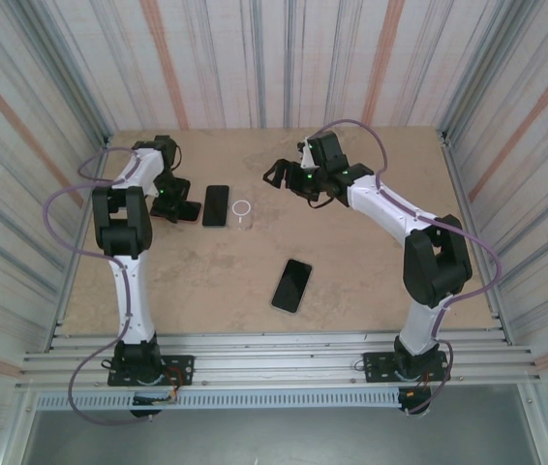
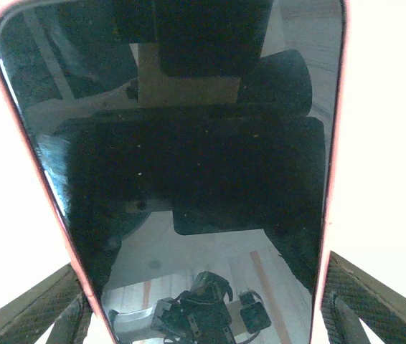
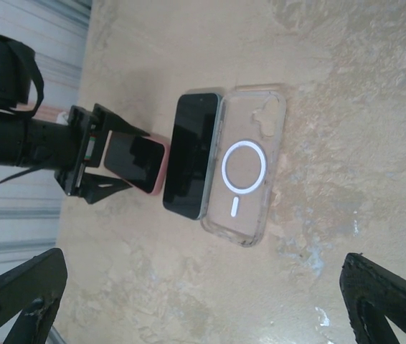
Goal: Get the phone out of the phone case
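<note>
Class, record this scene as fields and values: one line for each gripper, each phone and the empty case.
left gripper: fingers either side of the pink-cased phone; grip not certain
right gripper: open, holding nothing
pink-cased phone: in its case, on the table
black phone: flat, beside the clear case
clear case: empty, white ring on it
second black phone: lies apart, nearer the arm bases
</note>
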